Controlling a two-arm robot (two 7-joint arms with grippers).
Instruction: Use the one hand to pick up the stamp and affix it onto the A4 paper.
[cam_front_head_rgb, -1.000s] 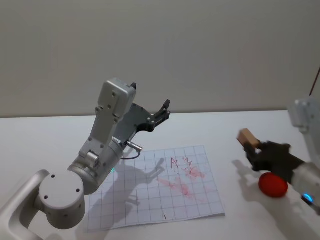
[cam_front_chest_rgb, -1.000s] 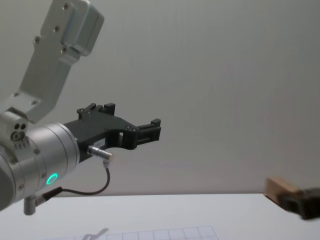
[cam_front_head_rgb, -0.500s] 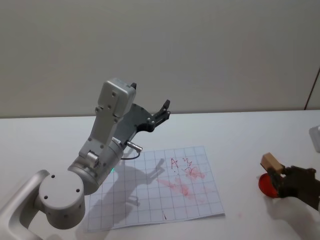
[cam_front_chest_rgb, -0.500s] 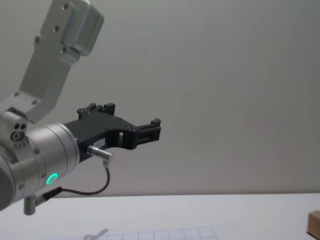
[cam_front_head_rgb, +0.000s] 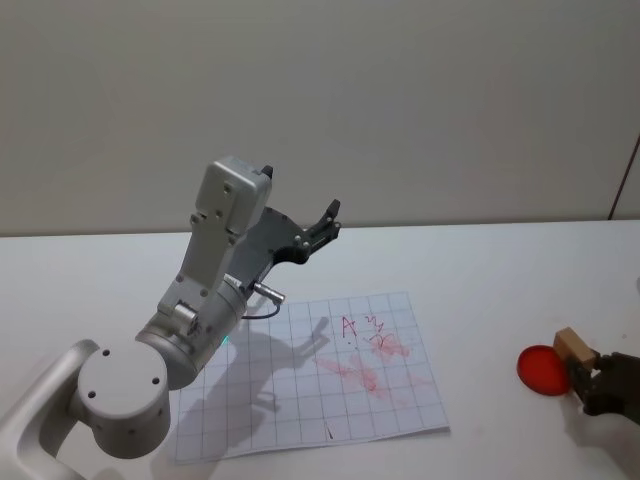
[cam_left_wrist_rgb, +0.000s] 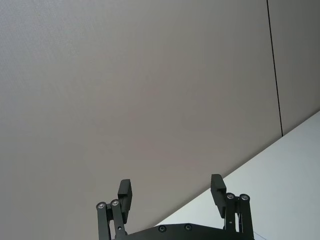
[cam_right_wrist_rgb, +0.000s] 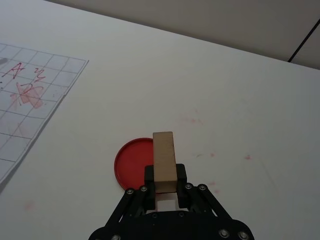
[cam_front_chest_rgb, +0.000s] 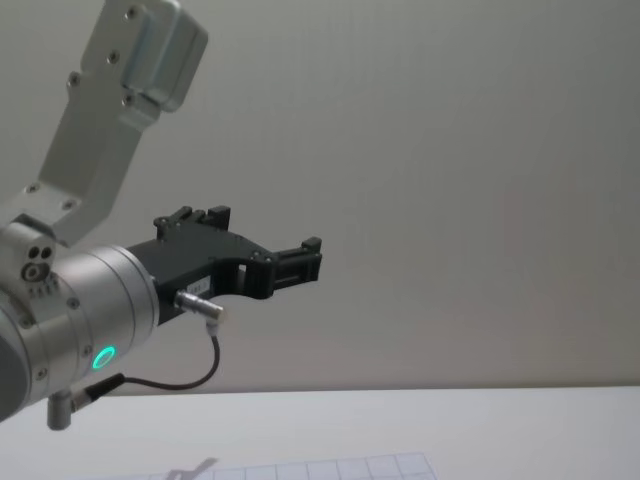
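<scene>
A4 paper (cam_front_head_rgb: 315, 375) is laid flat on table (cam_front_head_rgb: 480, 270), approx. mid. Pad (cam_front_head_rgb: 541, 369) is set well to its right. Stamp (cam_right_wrist_rgb: 164, 161) is held in right gripper (cam_right_wrist_rgb: 165, 181) just at pad's right edge. Left gripper (cam_front_head_rgb: 322, 226) is raised behind paper's far-left corner.

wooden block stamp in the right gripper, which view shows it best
The right wrist view: the tan wooden block stamp stands clamped in the right gripper over the red round ink pad. The head view catches the stamp at its right edge.
</scene>
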